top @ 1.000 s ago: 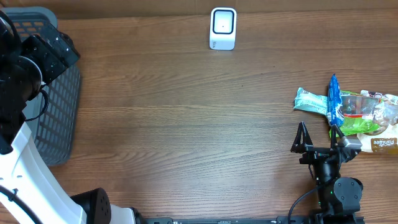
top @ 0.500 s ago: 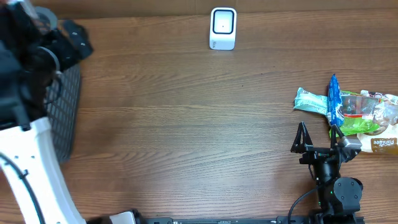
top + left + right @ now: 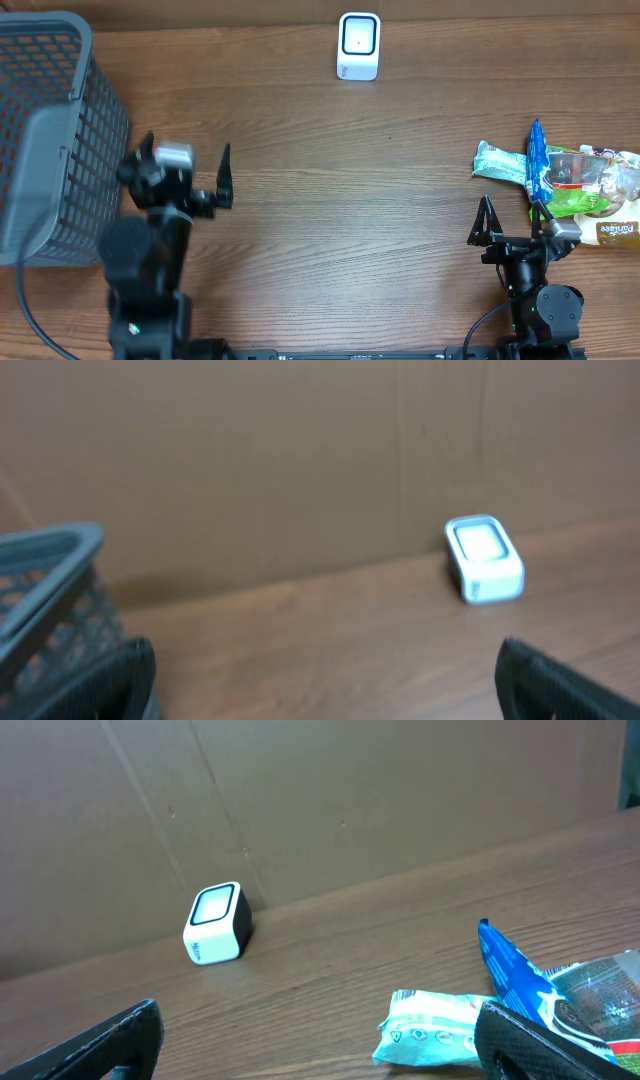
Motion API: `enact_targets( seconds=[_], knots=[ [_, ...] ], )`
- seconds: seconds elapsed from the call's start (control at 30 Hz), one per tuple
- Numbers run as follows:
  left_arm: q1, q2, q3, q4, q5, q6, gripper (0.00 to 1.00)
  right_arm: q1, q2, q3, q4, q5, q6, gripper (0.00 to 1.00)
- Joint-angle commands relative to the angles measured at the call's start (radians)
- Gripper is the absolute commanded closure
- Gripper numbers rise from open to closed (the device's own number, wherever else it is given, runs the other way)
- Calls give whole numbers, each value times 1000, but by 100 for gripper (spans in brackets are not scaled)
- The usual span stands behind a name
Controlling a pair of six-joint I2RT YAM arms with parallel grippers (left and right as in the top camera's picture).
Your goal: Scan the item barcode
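The white barcode scanner stands at the table's far edge; it also shows in the left wrist view and the right wrist view. A pile of packaged items lies at the right: a teal packet, a blue packet and a clear bag with green contents. My left gripper hovers open and empty beside the basket, pointing toward the scanner. My right gripper is open and empty, just short of the teal packet.
A grey mesh basket stands at the far left, close to my left gripper. A brown cardboard wall runs behind the table's far edge. A beige labelled packet lies at the right edge.
My left arm has swung from above the basket at the far left down and right to the table beside it. The right arm and the items have not moved.
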Motion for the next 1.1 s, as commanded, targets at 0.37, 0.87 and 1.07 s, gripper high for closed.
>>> enact_targets(
  seconds=[0.37, 0.87, 1.07],
  knots=[
    [-6, -514, -563, 139, -129, 55, 0, -4, -12, -10, 5, -5, 0, 0],
    [-6, -636, -627, 6, -125, 55, 0, -4, -12, -10, 5, -5, 0, 0],
    [-6, -636, -627, 6, -125, 55, 0, -4, -12, -10, 5, -5, 0, 0]
  ],
)
